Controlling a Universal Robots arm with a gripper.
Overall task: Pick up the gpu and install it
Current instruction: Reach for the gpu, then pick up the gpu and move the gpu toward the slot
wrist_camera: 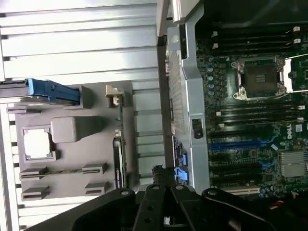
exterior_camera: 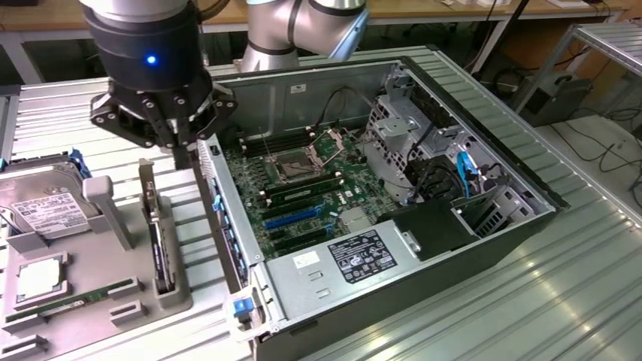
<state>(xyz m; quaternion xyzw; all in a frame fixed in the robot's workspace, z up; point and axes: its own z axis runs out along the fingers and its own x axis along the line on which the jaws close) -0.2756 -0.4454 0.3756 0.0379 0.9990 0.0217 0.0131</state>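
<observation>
On the ribbed metal table [exterior_camera: 561, 301], the gpu [exterior_camera: 158, 248] stands on edge in the gray holder [exterior_camera: 110, 218], long axis running away from the viewer, and the closed, empty gripper [exterior_camera: 182, 159] hangs just above and beside its far bracket end.

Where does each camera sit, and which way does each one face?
Exterior view: high and off the arm, looking down slantwise on the open black computer case and grey plastic parts holder; the arm's black wrist and pincer show.
Wrist view: on the wrist, looking down past the pincer at holder and case.
Both share the thin black gpu card standing on edge in the holder, and the green motherboard.
</observation>
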